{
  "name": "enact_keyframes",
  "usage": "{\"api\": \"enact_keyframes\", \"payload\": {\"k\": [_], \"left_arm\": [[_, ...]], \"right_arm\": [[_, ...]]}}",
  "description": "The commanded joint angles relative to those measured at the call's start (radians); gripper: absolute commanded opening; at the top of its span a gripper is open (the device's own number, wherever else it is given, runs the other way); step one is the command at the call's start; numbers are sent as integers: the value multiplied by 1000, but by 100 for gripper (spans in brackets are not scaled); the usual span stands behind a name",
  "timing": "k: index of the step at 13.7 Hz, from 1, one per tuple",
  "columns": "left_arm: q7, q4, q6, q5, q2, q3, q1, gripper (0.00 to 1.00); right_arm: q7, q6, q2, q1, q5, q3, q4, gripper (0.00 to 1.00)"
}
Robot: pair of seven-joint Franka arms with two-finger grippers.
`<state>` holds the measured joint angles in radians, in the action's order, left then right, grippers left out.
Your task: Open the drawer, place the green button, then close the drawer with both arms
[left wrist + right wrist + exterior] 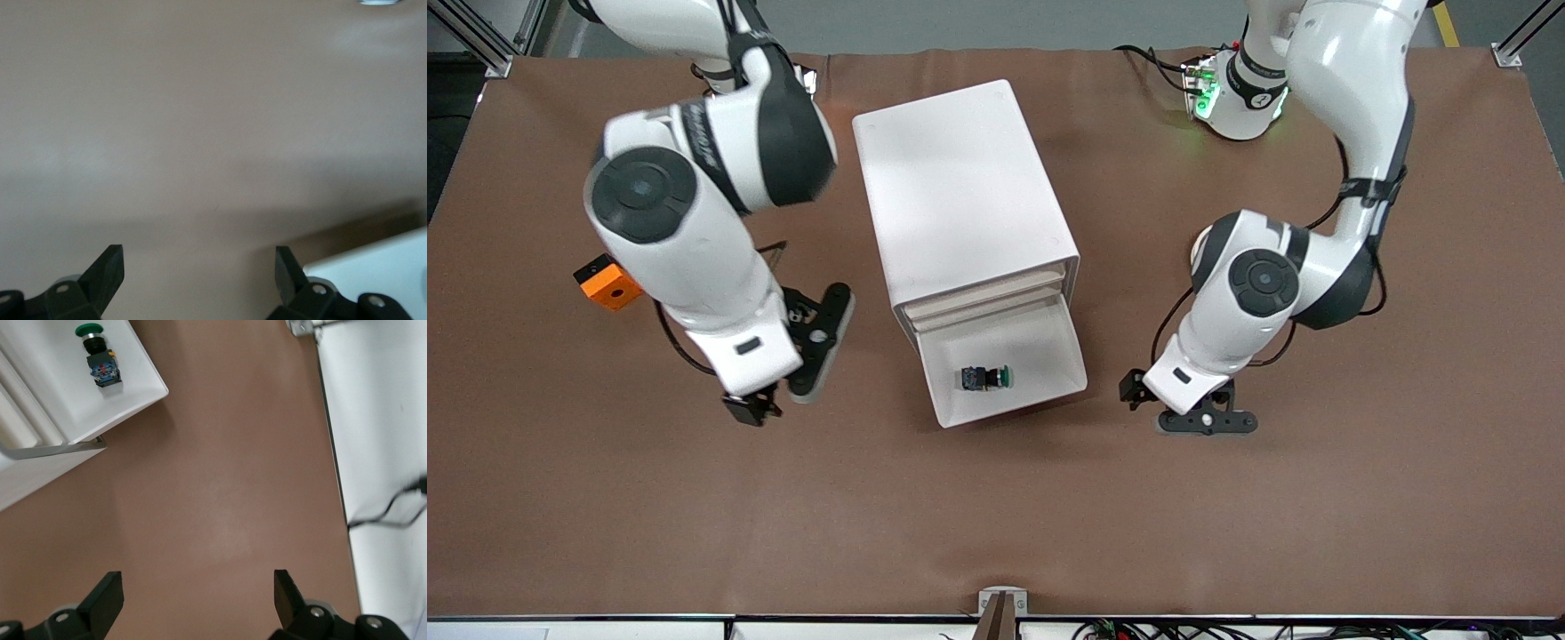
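Green-capped button (985,378) lies in the open drawer (1040,396); left claw (199,283) and right claw (198,603) hang spread apart over table (996,516).

My left wrist view: left gripper (199,279) over the brown table cover (213,133), both black fingertips (107,267) spread wide with nothing between them. A white corner of the drawer (373,267) shows just beside one fingertip; I cannot tell whether they touch. A soft shadow band crosses the cover.
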<state>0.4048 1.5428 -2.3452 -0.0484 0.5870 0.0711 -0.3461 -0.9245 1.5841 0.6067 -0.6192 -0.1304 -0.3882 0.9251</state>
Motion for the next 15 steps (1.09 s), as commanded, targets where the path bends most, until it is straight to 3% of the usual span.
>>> {"api": "enact_keyframes", "payload": {"k": [1,5,10,15], "left_arm": [[9,-98,-124,2,120,-11,-36,100],[74,-157,-295,4,246,-13,-86,98],[72,-176,-318,5,304,-11,-137,100],[104,-170,-321,39,317,-8,-155,100]], "right_arm": [[227,23,-187,-10,6,2,264,100],[545,45,-359,12,6,2,501,100],[823,195,-560,78,35,-5,774,100],[930,131,-605,151,38,-9,782,100]]}}
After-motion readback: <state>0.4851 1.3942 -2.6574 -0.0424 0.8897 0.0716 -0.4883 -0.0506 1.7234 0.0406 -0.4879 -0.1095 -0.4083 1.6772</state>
